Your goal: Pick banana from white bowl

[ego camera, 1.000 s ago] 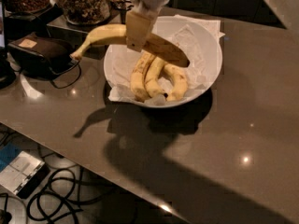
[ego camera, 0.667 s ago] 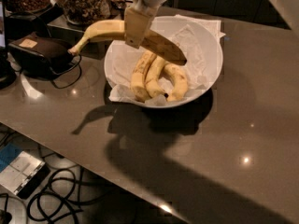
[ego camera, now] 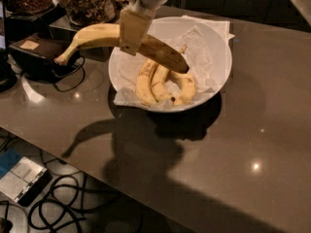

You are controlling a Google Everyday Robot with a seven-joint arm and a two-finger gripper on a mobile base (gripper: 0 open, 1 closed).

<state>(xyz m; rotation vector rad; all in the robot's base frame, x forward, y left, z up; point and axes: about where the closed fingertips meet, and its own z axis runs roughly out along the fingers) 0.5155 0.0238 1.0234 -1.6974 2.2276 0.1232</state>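
Note:
My gripper (ego camera: 132, 33) hangs over the left rim of the white bowl (ego camera: 214, 81) and is shut on the banana (ego camera: 97, 37). The banana is long and curved, with a dark brown end over the bowl and its stem pointing left beyond the rim. It is held clear above the bowl. The bowl is lined with crumpled white paper and holds three shorter bananas (ego camera: 160, 81).
Glass jars of dark snacks (ego camera: 87, 4) stand at the back left. A dark box (ego camera: 36, 52) with a cable lies left of the bowl. The table's front edge runs diagonally at the lower left, with cables (ego camera: 68, 208) on the floor below.
The gripper has lifted the banana a little higher above the bowl. The bowl and short bananas have not moved.

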